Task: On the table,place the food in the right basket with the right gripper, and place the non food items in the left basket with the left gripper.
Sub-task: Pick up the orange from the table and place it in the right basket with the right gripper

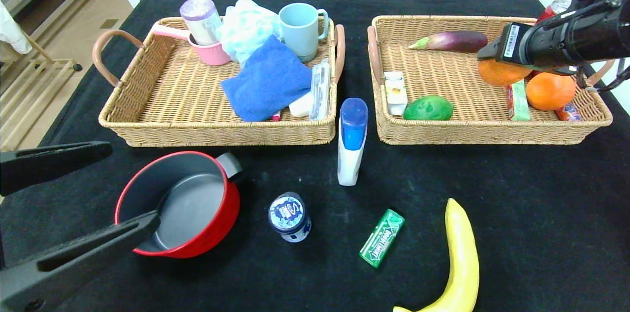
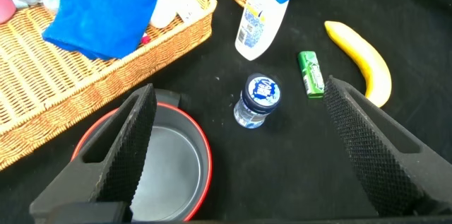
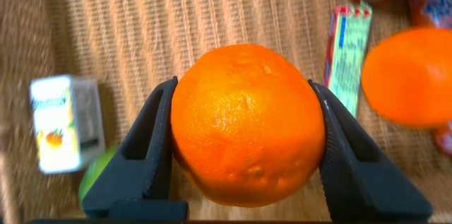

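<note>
**Orange held over the right basket; release turned on its place above the tray floor**

Lower left of the head view: left gripper (image 1: 98,199), fingers spread wide, one finger tip over the rim of the red pot (image 1: 179,203), the other well clear to the upper left; nothing gripped. Lower centre to lower right, on the black table (image 1: 541,213): blue-and-white tub (image 1: 290,217), green gum pack (image 1: 382,244), banana (image 1: 461,258) with its long axis running roughly near-to-far and curving at the bottom edge. Centre, between the trays: white bottle (image 1: 351,142), blue cap toward the far side. Upper left: left basket (image 1: 147,125), already holding cups and a blue cloth. Upper right: right basket (image 1: 492,132). Right gripper (image 3: 240,150) closed on an orange (image 1: 499,73), one finger on each flank in the right wrist view, wicker floor directly beneath, a second orange (image 1: 550,90) just beside. Judged: only a downward release needed; risk of a roll against the neighbouring fruit.
</note>
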Tool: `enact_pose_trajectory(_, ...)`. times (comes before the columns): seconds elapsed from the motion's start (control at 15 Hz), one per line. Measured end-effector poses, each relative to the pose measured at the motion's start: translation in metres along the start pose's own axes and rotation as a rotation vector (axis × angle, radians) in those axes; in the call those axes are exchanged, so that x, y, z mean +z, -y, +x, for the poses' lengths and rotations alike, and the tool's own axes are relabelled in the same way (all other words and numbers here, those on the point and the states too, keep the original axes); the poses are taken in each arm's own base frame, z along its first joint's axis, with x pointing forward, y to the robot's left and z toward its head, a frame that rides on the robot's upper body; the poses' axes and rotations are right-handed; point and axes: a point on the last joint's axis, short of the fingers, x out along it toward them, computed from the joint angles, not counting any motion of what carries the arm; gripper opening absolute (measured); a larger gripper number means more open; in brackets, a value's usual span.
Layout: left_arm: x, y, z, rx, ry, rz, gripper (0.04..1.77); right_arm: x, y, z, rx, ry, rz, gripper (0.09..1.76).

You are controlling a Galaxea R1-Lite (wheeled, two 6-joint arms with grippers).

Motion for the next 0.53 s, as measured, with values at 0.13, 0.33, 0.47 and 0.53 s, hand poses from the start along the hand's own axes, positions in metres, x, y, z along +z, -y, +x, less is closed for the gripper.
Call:
enact_pose_trajectory(0.13,0.000,0.000,-0.001,0.001,0.003,0.001,1.72,-0.003,-0.002,0.017,-0.023,0.028,0.003,1.19)
enact_pose_trajectory(0.33,0.001,0.000,-0.001,0.001,0.005,0.001,1.72,-0.011,-0.002,0.031,-0.049,0.003,-0.006,1.19)
enact_pose_trajectory(0.47,0.001,0.000,-0.001,0.001,0.006,0.001,1.72,-0.014,-0.002,0.035,-0.054,-0.005,-0.008,1.18)
enact_pose_trajectory(0.53,0.001,0.000,-0.001,0.002,0.006,0.001,1.72,-0.014,-0.002,0.035,-0.055,-0.008,-0.008,1.18)
